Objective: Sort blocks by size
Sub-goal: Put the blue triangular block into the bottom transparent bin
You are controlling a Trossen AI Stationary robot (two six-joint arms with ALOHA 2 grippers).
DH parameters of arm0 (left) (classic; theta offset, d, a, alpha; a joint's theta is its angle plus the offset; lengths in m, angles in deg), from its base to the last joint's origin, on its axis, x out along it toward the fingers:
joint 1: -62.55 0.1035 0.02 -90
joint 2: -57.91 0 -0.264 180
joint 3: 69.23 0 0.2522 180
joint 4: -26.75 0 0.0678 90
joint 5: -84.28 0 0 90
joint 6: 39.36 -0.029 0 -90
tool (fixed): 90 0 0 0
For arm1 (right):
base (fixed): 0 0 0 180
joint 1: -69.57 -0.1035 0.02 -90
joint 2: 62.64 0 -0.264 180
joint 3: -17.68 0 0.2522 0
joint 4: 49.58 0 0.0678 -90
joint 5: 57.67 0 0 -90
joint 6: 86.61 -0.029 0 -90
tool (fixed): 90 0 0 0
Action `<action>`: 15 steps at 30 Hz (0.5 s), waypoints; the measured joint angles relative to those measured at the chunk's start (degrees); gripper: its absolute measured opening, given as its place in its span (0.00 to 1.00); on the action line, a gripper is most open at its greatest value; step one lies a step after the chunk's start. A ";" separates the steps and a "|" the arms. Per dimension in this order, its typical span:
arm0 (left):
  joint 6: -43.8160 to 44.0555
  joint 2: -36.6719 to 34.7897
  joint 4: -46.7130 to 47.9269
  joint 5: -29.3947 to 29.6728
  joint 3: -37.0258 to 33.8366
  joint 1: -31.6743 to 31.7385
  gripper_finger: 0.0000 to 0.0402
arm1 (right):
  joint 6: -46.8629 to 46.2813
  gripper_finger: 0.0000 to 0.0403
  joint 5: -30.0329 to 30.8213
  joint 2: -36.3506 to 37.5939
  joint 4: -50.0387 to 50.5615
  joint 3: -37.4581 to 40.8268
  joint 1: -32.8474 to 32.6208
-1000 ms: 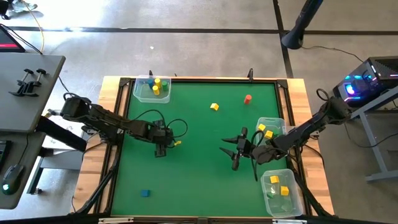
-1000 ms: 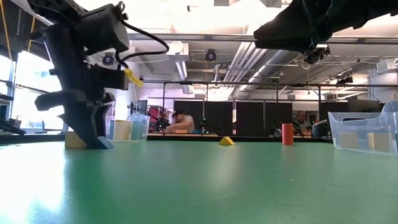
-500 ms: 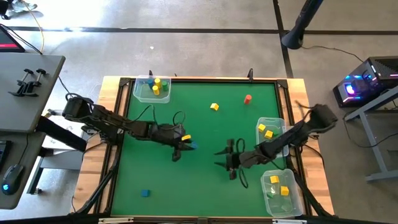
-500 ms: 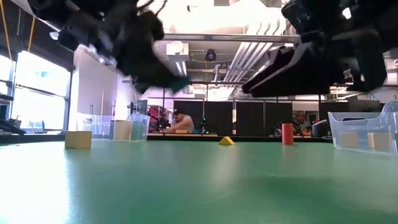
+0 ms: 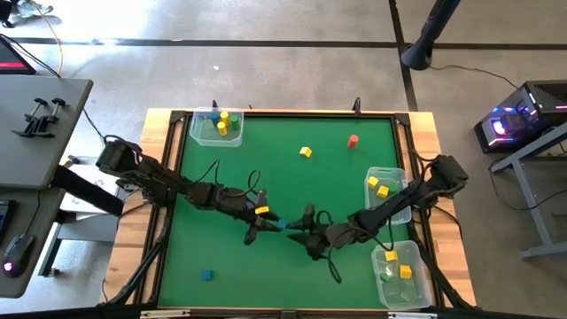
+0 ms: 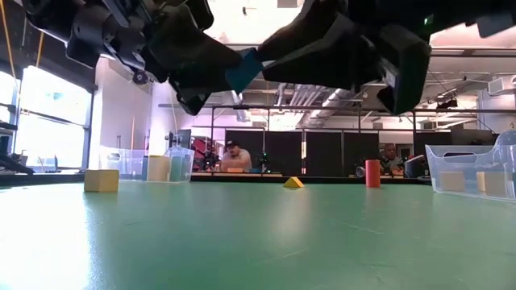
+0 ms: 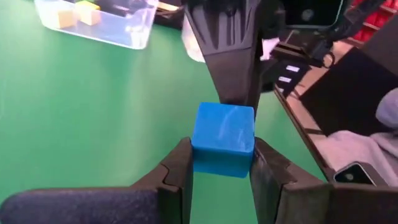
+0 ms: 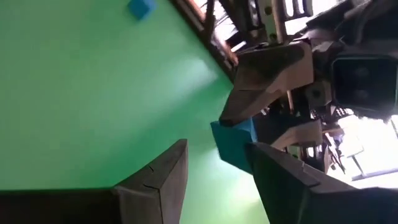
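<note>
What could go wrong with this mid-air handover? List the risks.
1. The left gripper pinches only the blue block's lower half; a nudge could tip it out.
2. The right gripper is open but beside the block, so it might close off-centre.
3. A drop lands mid-table, outside any tub.

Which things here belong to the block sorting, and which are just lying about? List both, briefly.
Job:
- blue block, held in the left gripper
- right gripper, open beside it
- yellow block
- red cylinder
- loose blue block
- clear tubs with blocks inside

Lying about:
- black clamps on the side table
- computer mouse
</note>
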 joint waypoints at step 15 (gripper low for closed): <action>0.61 4.76 -1.62 0.75 0.04 -0.17 0.22 | 1.20 0.42 -0.52 0.20 6.04 -2.90 -0.32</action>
